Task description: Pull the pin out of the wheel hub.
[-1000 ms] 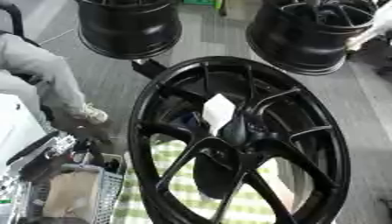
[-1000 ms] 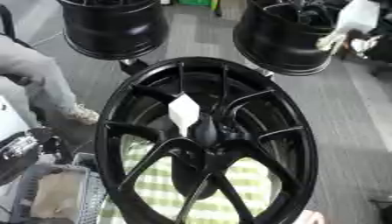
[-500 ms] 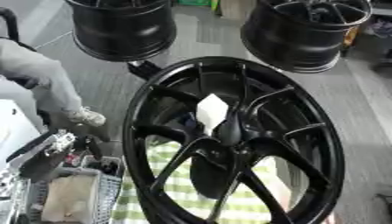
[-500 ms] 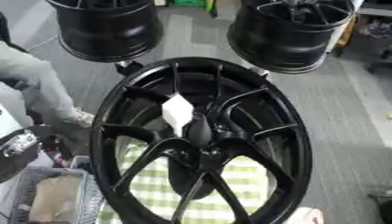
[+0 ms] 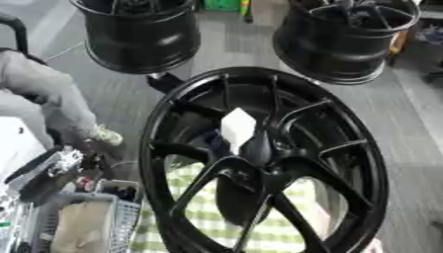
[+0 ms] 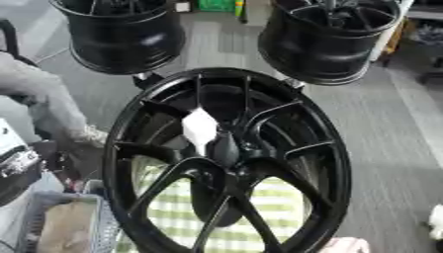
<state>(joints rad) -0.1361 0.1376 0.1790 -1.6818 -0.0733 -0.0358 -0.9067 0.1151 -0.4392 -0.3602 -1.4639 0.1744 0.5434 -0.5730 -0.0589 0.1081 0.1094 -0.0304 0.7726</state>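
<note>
Black wheel hub (image 5: 259, 163) filling the middle of both views, spoked face turned toward the camera, lower rim over a green-and-white checked cloth (image 6: 268, 207). Pin (image 5: 238, 129) showing as a white angular piece between two spokes, just up and left of the dark centre boss, touching it, nothing gripping it. Left hand (image 5: 54, 167) only partly seen as a black and silver shape low at the left side, apart from the hub's rim; grasp impossible to tell. Right hand just showing at the right edge of the right eye view. Beyond the cloth's far edge, on the grey floor, two more black wheels: one (image 5: 143, 34) toward the far left, one (image 5: 346, 39) toward the far right, both well apart from the hub's centre. Grey-clad limb of a person (image 5: 43, 99) at the left. Wire basket (image 5: 104, 222) in the near left corner, holding something beige.
</note>
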